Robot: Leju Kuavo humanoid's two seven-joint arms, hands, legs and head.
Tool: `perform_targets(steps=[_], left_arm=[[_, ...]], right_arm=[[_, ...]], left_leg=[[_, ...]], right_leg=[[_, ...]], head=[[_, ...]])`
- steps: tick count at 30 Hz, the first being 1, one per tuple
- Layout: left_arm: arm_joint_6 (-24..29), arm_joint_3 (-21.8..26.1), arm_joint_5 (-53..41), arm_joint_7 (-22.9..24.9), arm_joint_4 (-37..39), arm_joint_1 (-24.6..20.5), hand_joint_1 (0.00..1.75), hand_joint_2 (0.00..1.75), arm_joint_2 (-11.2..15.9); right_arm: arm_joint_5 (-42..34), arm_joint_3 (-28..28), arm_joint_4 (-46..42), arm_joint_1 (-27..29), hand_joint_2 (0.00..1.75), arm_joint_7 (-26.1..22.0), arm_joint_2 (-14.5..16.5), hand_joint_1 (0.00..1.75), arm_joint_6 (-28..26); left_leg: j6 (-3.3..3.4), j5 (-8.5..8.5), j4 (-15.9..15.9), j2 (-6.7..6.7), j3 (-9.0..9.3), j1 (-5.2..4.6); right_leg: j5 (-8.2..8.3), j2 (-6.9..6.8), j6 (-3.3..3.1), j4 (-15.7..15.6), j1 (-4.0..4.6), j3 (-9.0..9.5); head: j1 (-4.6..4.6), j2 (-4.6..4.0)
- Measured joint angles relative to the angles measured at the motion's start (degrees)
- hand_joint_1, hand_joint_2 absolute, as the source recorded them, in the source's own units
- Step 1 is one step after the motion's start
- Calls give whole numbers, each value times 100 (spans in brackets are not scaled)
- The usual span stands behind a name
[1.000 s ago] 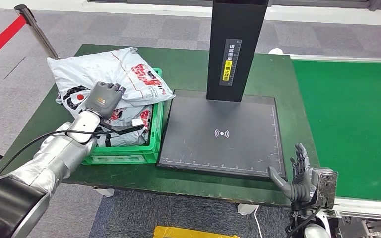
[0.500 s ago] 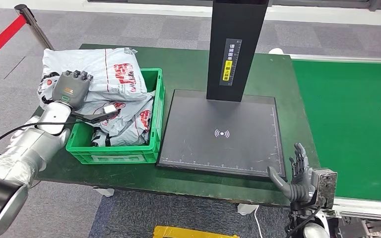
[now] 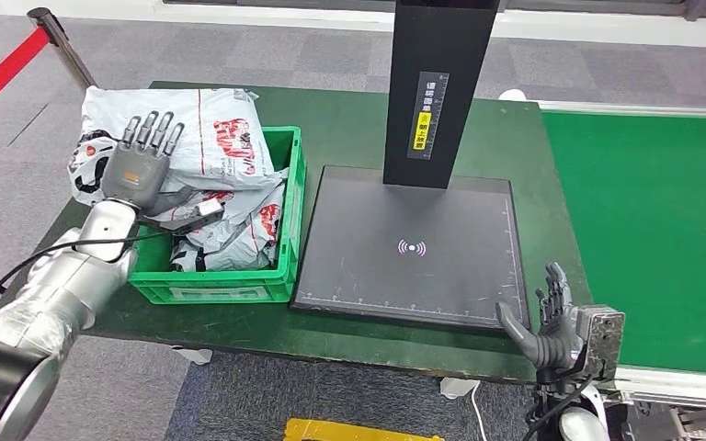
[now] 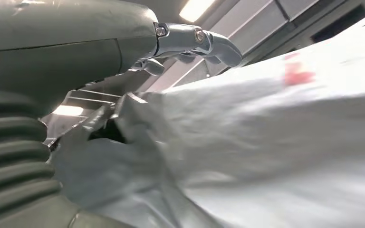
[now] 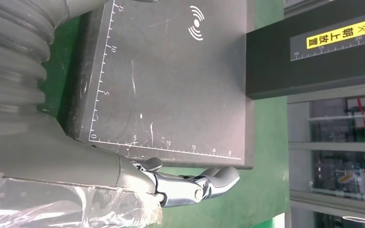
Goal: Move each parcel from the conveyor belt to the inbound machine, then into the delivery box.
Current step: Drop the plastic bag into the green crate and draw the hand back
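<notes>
A big white parcel with red print [image 3: 207,138] lies on top of the pile in the green delivery box [image 3: 280,266], hanging over the box's left rim. My left hand [image 3: 142,165] stands over that parcel with its fingers stretched up and apart; the left wrist view shows the white parcel [image 4: 275,142] just under the hand's fingers [image 4: 209,40]. More white parcels [image 3: 239,230] fill the box below. My right hand [image 3: 550,326] hangs open and holds nothing at the front right corner of the black inbound machine plate [image 3: 409,243].
The machine's black column [image 3: 437,83] rises from the plate's far edge. The green conveyor belt [image 3: 648,230] runs along the right with no parcel on it. A red barrier rope and its post [image 3: 51,32] stand at the far left.
My left hand carried the white parcel leftwards over the box, then straightened its fingers off it. The parcel has settled on the pile. The right hand has stayed where it was.
</notes>
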Motion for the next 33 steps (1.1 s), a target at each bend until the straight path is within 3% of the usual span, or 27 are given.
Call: perform_targets(steps=[13, 20, 25, 28, 33], left_arm=[[-83, 207, -2, -81, -742, 490, 0, 0, -91], [-695, 152, -5, 660, -1933, 1221, 0, 0, -116], [-1196, 154, -9, 862, -3166, 2021, 0, 0, -42], [-955, 385, 5, 247, -4062, 2693, 0, 0, -181], [-103, 940, 680, -1209, -5583, 3857, 0, 0, -743]], right_arm=[[-2, 0, 0, 5, 175, 1, -4, 0, -19], [-40, 0, 0, 55, 175, 1, -44, 0, -48], [-64, 0, -58, 241, 175, -1, -54, 0, -107], [-37, -5, -138, 377, 175, 1, -54, 0, -173], [36, -26, -288, 543, 175, 33, -37, 0, -236]], left_leg=[[-1, 0, 0, 4, 0, 0], [-1, -3, 0, 3, -2, -1], [-5, -11, 0, 8, -2, -1], [-5, -17, 0, 11, -1, -3], [-1, -33, 0, 14, 0, -8]], right_leg=[[0, 3, 0, 0, 0, -2], [-1, 2, 0, -2, -1, -2], [-6, 5, -4, -2, 0, -5], [-10, 8, -4, -3, -2, -6], [-17, 9, -1, -8, -6, -6]], head=[[0, 0], [1, 0], [-1, 0], [-1, 0], [1, 0]])
